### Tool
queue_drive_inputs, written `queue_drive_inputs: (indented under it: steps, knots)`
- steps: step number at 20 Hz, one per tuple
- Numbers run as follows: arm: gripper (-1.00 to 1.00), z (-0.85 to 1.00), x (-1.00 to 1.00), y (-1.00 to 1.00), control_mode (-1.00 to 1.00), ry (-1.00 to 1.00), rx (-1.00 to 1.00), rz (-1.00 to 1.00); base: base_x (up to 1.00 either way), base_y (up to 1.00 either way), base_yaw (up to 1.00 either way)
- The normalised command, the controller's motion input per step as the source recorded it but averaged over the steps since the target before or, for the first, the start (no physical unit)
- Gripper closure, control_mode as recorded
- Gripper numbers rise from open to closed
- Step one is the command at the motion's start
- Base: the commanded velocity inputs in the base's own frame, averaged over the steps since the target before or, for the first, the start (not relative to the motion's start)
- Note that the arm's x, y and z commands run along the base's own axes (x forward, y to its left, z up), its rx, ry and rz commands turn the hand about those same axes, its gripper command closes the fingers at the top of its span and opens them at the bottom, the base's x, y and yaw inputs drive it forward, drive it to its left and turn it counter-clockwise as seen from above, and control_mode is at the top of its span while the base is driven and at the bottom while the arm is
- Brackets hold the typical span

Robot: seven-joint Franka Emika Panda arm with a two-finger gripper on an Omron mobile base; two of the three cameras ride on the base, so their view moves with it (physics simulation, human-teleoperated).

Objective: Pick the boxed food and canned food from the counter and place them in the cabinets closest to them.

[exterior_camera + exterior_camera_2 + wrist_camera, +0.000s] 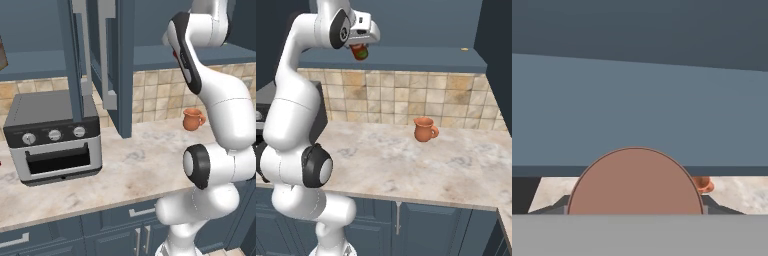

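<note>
Gripper (361, 50) clamped on the small red-orange cylindrical can (359, 51), held high at the blue shelf (421, 57) of the open dark blue-grey wall cabinet, 10 o'clock from the terracotta mug (425, 129) on the beige marble counter (406, 165). Can not yet set down; release left. Can't confirm the carton's status.

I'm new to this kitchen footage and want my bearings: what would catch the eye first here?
The white arm reaches high, its gripper shut on the red-orange can, level with the open cabinet's blue shelf. Below, a terracotta mug stands alone on the marble counter near the tiled wall. Further left sits a grey toaster oven, under the open cabinet doors.
</note>
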Motion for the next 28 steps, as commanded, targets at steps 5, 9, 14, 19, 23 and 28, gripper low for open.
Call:
queue_drive_inputs:
  steps: [5, 9, 14, 19, 23, 28]
  knots:
    - [1.0, -0.14, 0.1, 0.0, -1.0, 0.0, 0.0, 0.0, 0.0, 0.0, 0.0]
    - [1.0, -0.05, 0.23, 0.0, -1.0, 0.0, 0.0, 0.0, 0.0, 0.0, 0.0]
    - [1.0, -0.05, 0.4, 0.0, -1.0, 0.0, 0.0, 0.0, 0.0, 0.0, 0.0]
    - [1.0, -0.03, 0.45, 0.0, -1.0, 0.0, 0.0, 0.0, 0.0, 0.0, 0.0]
    - [1.0, 0.0, 0.47, 0.0, -1.0, 0.0, 0.0, 0.0, 0.0, 0.0, 0.0]
    - [1.0, 0.0, 0.49, 0.0, -1.0, 0.0, 0.0, 0.0, 0.0, 0.0, 0.0]
